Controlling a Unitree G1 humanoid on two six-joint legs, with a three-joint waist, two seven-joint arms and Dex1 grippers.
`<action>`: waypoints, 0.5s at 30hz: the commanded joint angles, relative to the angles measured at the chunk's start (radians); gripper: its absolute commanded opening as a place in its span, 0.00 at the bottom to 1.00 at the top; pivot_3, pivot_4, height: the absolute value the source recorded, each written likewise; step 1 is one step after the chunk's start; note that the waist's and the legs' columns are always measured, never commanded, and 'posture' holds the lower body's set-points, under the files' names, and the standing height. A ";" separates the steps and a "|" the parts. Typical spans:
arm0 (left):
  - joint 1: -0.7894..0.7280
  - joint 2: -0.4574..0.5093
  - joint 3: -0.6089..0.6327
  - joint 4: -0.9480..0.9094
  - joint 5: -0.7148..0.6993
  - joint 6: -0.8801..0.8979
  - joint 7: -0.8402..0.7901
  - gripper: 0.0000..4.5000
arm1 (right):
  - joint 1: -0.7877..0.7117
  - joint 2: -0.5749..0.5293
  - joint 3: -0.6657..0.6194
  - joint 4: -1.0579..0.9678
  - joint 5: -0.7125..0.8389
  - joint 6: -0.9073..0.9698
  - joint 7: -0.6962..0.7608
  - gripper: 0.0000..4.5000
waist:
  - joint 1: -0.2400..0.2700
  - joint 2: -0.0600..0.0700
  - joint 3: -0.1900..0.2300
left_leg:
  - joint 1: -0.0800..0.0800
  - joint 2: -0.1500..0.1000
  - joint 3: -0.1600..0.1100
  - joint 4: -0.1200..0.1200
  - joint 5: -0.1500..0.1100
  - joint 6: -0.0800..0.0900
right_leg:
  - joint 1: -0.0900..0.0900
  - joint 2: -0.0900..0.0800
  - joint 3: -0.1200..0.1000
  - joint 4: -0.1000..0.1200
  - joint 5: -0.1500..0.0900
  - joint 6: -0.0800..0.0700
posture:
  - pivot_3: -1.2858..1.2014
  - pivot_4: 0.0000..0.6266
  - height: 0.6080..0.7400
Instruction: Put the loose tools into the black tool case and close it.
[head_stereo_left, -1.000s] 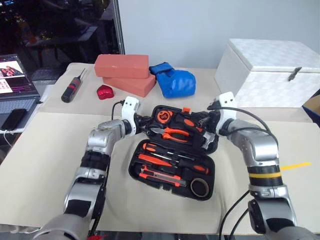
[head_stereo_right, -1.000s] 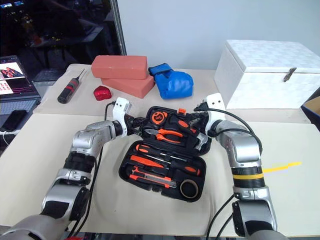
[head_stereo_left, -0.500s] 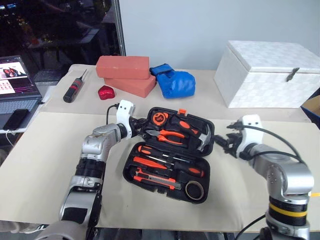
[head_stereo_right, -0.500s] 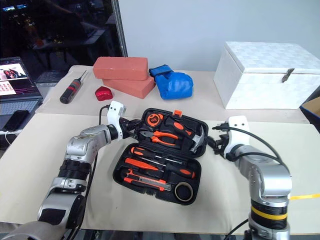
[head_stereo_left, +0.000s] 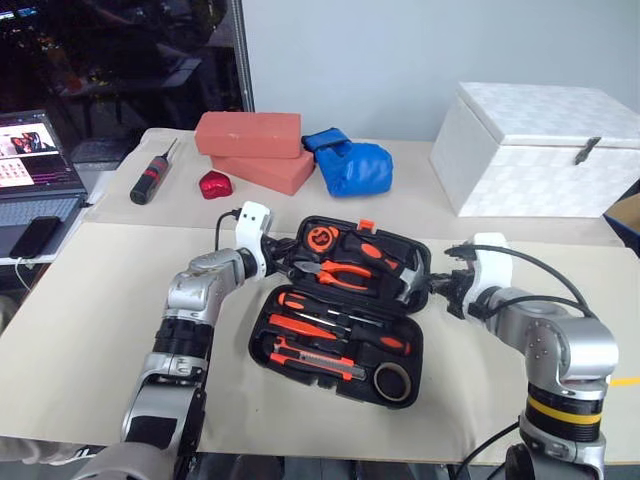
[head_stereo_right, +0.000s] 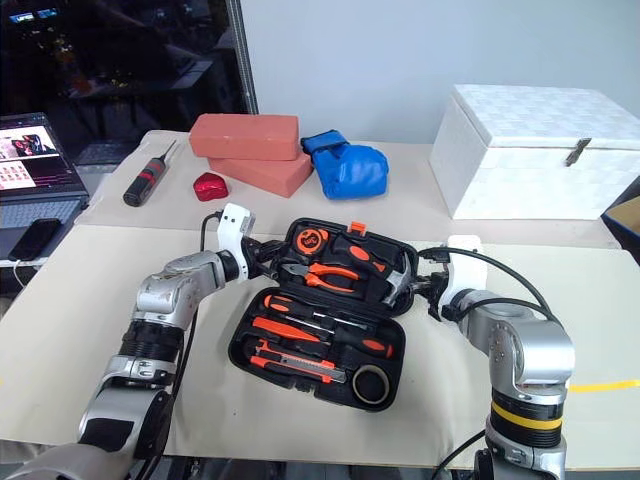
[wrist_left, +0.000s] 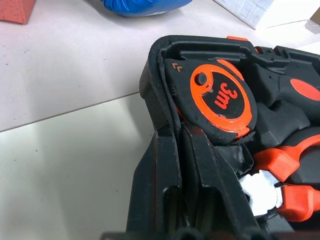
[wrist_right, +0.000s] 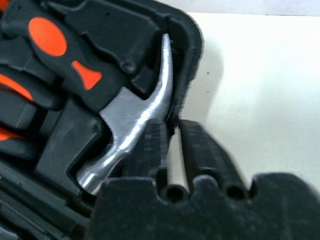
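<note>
We see our left tool (head_stereo_left: 275, 252) with its fingers pressed together on the left rim of the black tool case's (head_stereo_left: 345, 315) raised lid; in the left wrist view the black fingers (wrist_left: 170, 195) run up along that rim just beside the orange tape measure (wrist_left: 218, 106) and to the left of the orange-handled pliers (wrist_left: 287, 172). Our right tool (head_stereo_left: 440, 288) is pressed together too, its fingertips at the right rim of the same lid; in the right wrist view the fingers (wrist_right: 197, 150) nearly meet just beside the steel hammer head (wrist_right: 137, 120), and we cannot tell whether they touch the rim.

The case lies open near the middle of the tabletop (head_stereo_left: 90, 310), lid half toward the far edge. In the near half sit the screwdrivers (head_stereo_left: 335, 318), the utility knife (head_stereo_left: 315, 355) and the tape ring (head_stereo_left: 393, 380), all in their slots.

Toward the far edge lie two red bricks (head_stereo_left: 250, 148), a blue glove (head_stereo_left: 352, 165) and a small red object (head_stereo_left: 213, 184). A black-and-red screwdriver (head_stereo_left: 150, 182) lies nearer the far left corner. A white box (head_stereo_left: 535, 150) stands at the far right, a laptop (head_stereo_left: 35, 165) at the left edge.
</note>
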 joint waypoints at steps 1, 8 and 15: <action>0.002 -0.006 0.023 -0.068 -0.024 0.005 0.005 0.00 | -0.038 0.005 -0.026 0.024 0.033 -0.012 0.019 0.01 | -0.002 0.000 0.000 | 0.000 0.000 0.000 0.000 0.000 0.000 | 0.000 0.000 0.000 0.000 0.000 0.000 | 0.52 0.24 1.00; -0.011 -0.053 0.087 -0.070 -0.052 0.024 0.066 0.00 | -0.162 0.023 0.033 0.235 -0.004 -0.246 0.049 0.01 | -0.008 0.000 0.000 | 0.001 0.000 0.000 0.000 0.001 0.000 | 0.000 0.000 0.000 0.000 0.001 0.001 | 0.52 0.24 1.00; -0.059 -0.111 0.144 -0.032 -0.039 -0.043 0.148 0.00 | -0.364 0.007 0.147 0.591 -0.103 -0.589 0.129 0.01 | -0.007 0.000 0.000 | 0.000 0.000 0.001 0.000 0.004 0.002 | 0.000 0.001 0.001 -0.001 0.003 0.005 | 0.52 0.24 1.00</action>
